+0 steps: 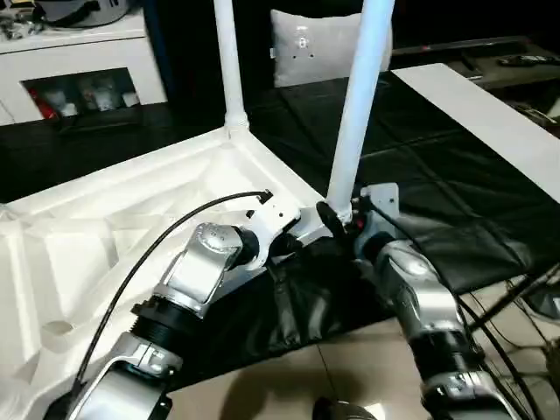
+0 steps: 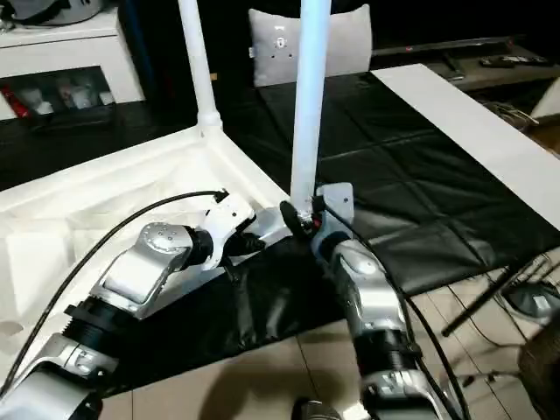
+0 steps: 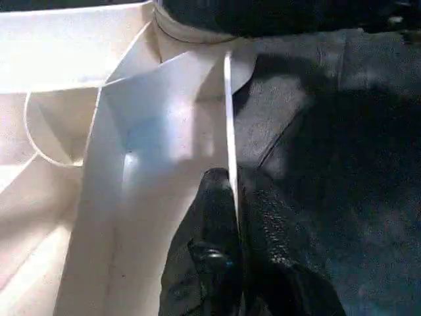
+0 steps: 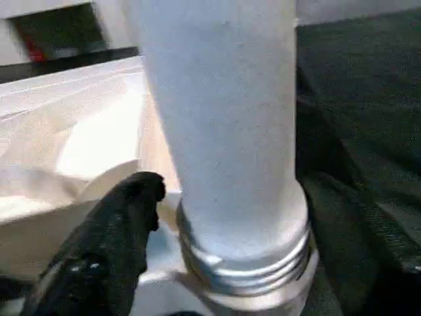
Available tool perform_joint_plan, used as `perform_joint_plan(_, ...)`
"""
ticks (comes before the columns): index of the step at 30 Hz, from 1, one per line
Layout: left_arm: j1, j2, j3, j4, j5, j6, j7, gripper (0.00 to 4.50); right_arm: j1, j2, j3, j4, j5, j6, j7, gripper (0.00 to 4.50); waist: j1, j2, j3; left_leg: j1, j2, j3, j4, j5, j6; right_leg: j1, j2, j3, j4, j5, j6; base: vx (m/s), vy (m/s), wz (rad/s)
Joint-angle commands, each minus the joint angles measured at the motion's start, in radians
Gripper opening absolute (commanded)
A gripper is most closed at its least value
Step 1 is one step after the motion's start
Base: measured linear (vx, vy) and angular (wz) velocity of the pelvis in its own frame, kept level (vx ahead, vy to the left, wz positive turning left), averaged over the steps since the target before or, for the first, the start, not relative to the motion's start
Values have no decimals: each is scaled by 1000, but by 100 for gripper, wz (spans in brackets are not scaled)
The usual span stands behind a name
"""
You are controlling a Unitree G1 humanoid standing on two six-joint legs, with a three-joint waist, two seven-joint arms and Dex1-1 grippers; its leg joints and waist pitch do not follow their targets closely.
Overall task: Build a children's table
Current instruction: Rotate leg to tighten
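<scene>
white ribbed table top (image 1: 131, 210) rim clenched by left gripper (image 3: 231, 197); right gripper (image 1: 337, 219) spread beside threaded tubular leg (image 4: 223, 131).

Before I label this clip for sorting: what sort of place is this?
Likely a home-style room: a white cabinet against the wall, a cushion behind, a black-covered work table under the table top.

Counts, head views:
- Table top (image 1: 131, 201), white, ribbed underside up: one.
- Legs standing upright in corner sockets: two, the far leg (image 1: 229, 61) and the near leg (image 1: 359, 105).
- Cushion (image 1: 306, 44), grey-white, behind the legs: one.
- White cabinet (image 1: 79, 52), far left: one.
- Silver forearms: two.
- Black-fingered grippers: two, left gripper (image 3: 230, 217) and right gripper (image 1: 337, 219).
</scene>
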Motion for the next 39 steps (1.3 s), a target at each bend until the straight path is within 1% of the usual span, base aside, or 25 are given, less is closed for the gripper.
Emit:
perform_joint_plan(1, -11, 4, -12, -15, 4, -30, -4, 0, 8, 9, 46, -41, 23, -14, 64, 411, 8, -11, -92, -35, -5, 28, -55, -51, 157, 92, -24, 52, -37, -284, -162, 0, 0, 0)
perform_joint_plan(2, -5, 20, -17, -15, 3, -38, -18, 0, 23, -25, 47, -62, 38, -31, 104, 416, 17, -9, -94, -34, -4, 28, -52, -15, 168, 91, -24, 54, -32, -263, -166, 0, 0, 0)
perform_joint_plan(3, -5, 20, -17, -15, 3, -38, -18, 0, 23, -25, 47, -62, 38, -31, 104, 416, 25, -10, -91, -33, -4, 31, -51, -13, 172, 88, -22, 54, -32, -270, -167, 0, 0, 0)
perform_joint_plan(4, -5, 20, -17, -15, 3, -38, -18, 0, 23, -25, 47, -62, 38, -31, 104, 436, 27, -10, -89, -32, -3, 32, -53, -21, 170, 87, -22, 54, -35, -287, -165, 0, 0, 0)
perform_joint_plan(5, 5, 71, -35, -9, -6, -87, -102, 0, 50, -121, 45, -103, 61, -40, 230, 436, 32, 1, -88, -30, -3, 31, -54, -44, 155, 92, -21, 51, -39, -326, -154, 0, 0, 0)
perform_joint_plan(6, 7, 93, -43, -5, -11, -107, -139, 0, 58, -160, 44, -115, 69, -37, 283, 445, 34, -4, -89, -29, -3, 33, -54, -81, 152, 91, -19, 52, -45, -351, -134, 0, 0, 0)
perform_joint_plan(7, 8, 96, -44, -5, -11, -109, -144, 0, 59, -166, 44, -117, 70, -37, 290, 445, 37, -5, -86, -28, -2, 33, -56, -99, 152, 90, -18, 52, -48, -363, -131, 0, 0, 0)
perform_joint_plan(8, 10, 122, -56, 0, -18, -140, -185, 0, 66, -209, 43, -128, 77, -32, 349, 445, 39, -4, -85, -27, 0, 33, -58, -116, 141, 87, -20, 53, -48, -382, -128, 0, 0, 0)
perform_joint_plan(9, 11, 140, -64, 6, -23, -164, -220, 0, 69, -242, 47, -131, 76, -33, 393, 445, 41, -3, -86, -25, -1, 33, -58, -131, 136, 89, -19, 51, -52, -399, -124, 0, 0, 0)
perform_joint_plan(12, 14, 186, -84, 23, -48, -264, -343, 0, 71, -328, 78, -129, 64, -46, 513, 445, 49, -5, -83, -21, -2, 33, -60, -190, 114, 85, -19, 48, -63, -467, -99, 0, 0, 0)
perform_joint_plan(13, 14, 197, -89, 27, -51, -280, -368, 0, 70, -346, 89, -127, 65, -47, 544, 445, 48, -8, -85, -20, -2, 34, -59, -190, 114, 85, -18, 48, -63, -469, -98, 0, 0, 0)
perform_joint_plan(14, 12, 209, -97, 38, -52, -311, -395, 0, 69, -367, 104, -126, 70, -50, 584, 445, 54, -5, -84, -14, 0, 34, -60, -193, 110, 79, -20, 49, -64, -473, -102, 0, 0, 0)
perform_joint_plan(15, 10, 214, -102, 44, -52, -329, -404, 0, 69, -376, 111, -126, 75, -53, 601, 445, 57, -10, -85, -16, 1, 35, -59, -184, 110, 81, -20, 49, -62, -469, -104, 0, 0, 0)
perform_joint_plan(18, 8, 232, -108, 58, -71, -368, -461, 0, 61, -399, 138, -122, 70, -79, 657, 445, 74, -8, -87, -14, 6, 38, -61, -169, 107, 78, -20, 52, -57, -445, -114, 0, 0, 0)
perform_joint_plan(19, 6, 243, -112, 62, -81, -385, -493, 0, 55, -409, 150, -117, 67, -88, 690, 445, 76, -14, -89, -16, 7, 38, -61, -167, 108, 80, -21, 53, -54, -438, -115, 0, 0, 0)
perform_joint_plan(20, 6, 254, -118, 61, -90, -394, -530, 0, 48, -418, 166, -112, 67, -93, 730, 445, 78, -14, -89, -20, 9, 37, -62, -147, 112, 83, -20, 57, -47, -411, -123, 0, 0, 0)
perform_joint_plan(21, 6, 261, -124, 60, -94, -398, -551, 0, 43, -424, 179, -108, 65, -92, 760, 445, 81, -13, -91, -17, 10, 38, -62, -144, 114, 82, -21, 58, -45, -401, -129, 0, 0, 0)
perform_joint_plan(22, 5, 264, -126, 65, -94, -409, -564, 0, 39, -430, 190, -105, 65, -87, 783, 445, 83, -16, -92, -20, 11, 38, -62, -131, 121, 83, -20, 61, -39, -379, -138, 0, 0, 0)
perform_joint_plan(23, 2, 265, -127, 72, -92, -421, -572, 0, 35, -436, 202, -102, 64, -84, 803, 418, 87, -19, -90, -20, 9, 40, -62, -124, 124, 80, -18, 66, -36, -373, -143, 0, 0, 0)
perform_joint_plan(24, -1, 265, -128, 78, -89, -430, -572, 0, 33, -439, 211, -99, 61, -82, 816, 410, 93, -20, -89, -13, 7, 45, -61, -134, 121, 74, -17, 71, -39, -390, -147, 0, 0, 0)
perform_joint_plan(26, -8, 264, -130, 95, -83, -456, -577, 0, 23, -442, 232, -85, 51, -84, 843, 405, 97, -22, -90, -13, 9, 47, -63, -137, 116, 76, -17, 74, -38, -404, -147, 0, 0, 0)
perform_joint_plan(29, -12, 262, -132, 104, -85, -471, -586, 0, 1, -437, 248, -56, 48, -96, 864, 367, 99, -24, -90, -14, 8, 48, -63, -149, 104, 76, -18, 75, -40, -429, -135, 0, 0, 0)
perform_joint_plan(34, -11, 266, -137, 108, -93, -484, -604, 0, -12, -440, 264, -49, 55, -91, 905, 324, 100, -30, -91, -15, 9, 48, -62, -137, 103, 76, -18, 75, -39, -430, -127, 0, 0, 0)
perform_joint_plan(36, -11, 267, -138, 112, -92, -493, -610, 0, -15, -443, 272, -45, 54, -86, 921, 316, 102, -30, -92, -15, 9, 49, -61, -128, 106, 75, -18, 77, -38, -422, -131, 0, 0, 0)
perform_joint_plan(39, -12, 269, -139, 123, -89, -505, -615, 0, -21, -444, 279, -34, 55, -86, 935, 280, 104, -30, -92, -16, 9, 50, -61, -126, 106, 76, -17, 76, -38, -426, -130, 0, 0, 0)
